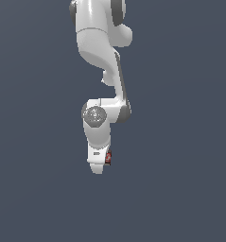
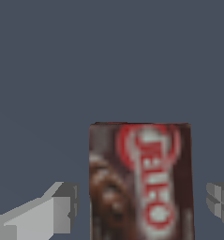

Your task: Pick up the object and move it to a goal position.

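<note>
The object is a small flat dark brown box with a red and white label. In the wrist view it lies between my gripper fingers. One grey finger and the other finger stand on either side of it, each with a narrow gap, so the gripper is open. In the exterior view only a red-brown sliver of the object shows beside the white hand, which covers the gripper fingertips.
The white arm reaches down from the top of the exterior view. A plain dark grey-blue floor surrounds it.
</note>
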Action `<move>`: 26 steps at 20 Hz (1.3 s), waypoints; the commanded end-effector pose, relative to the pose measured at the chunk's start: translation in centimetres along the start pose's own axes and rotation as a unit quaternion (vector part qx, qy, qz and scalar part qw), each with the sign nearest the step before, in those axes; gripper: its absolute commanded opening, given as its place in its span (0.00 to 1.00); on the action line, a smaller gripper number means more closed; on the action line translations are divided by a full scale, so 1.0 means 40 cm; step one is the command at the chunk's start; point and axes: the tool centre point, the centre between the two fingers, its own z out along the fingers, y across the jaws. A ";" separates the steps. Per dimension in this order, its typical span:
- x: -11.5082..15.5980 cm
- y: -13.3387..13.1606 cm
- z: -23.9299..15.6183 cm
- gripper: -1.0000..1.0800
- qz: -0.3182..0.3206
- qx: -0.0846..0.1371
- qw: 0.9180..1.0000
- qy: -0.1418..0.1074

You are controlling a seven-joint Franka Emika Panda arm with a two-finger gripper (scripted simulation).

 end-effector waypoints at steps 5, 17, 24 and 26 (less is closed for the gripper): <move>0.000 -0.002 0.067 0.96 -0.001 0.001 1.000 0.000; 0.000 0.000 0.069 0.00 -0.001 0.001 1.000 0.000; -0.001 -0.006 0.057 0.00 -0.001 0.000 1.000 0.000; -0.002 -0.012 0.045 0.00 -0.001 0.000 1.000 0.000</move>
